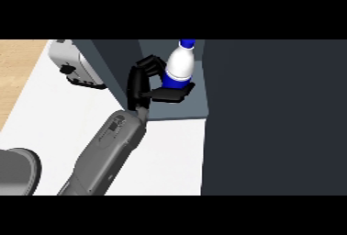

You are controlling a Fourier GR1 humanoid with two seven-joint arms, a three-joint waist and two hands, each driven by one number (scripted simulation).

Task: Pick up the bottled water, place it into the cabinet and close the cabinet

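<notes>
- Nearest, at the lower left edge of the white counter [169, 156], a round grey object [17, 172] lies; I cannot tell what it is.
- The grey forearm [112, 147] goes up from the lower edge. It is smooth and long, with a narrow wrist. Which arm it is I cannot say for sure; by its place I take it for the left one.
- The left hand [152, 85] is black and its fingers curl around the bottled water [180, 69], holding it at the lower part.
- The bottled water is held roughly upright inside the open cabinet [176, 112], above its grey shelf. It has a white body, a blue band and a blue cap.
- Risk: if the hand pulls back while the fingers are still curled, the bottle can tip or slide out over the shelf edge.
- Risk: the dark cabinet door [271, 114] at the right is tall and flat; closing it before the arm is out can hit the wrist.
- Far left, a white toaster [75, 64] stands by the counter's back edge.
- The right hand is not visible.
</notes>
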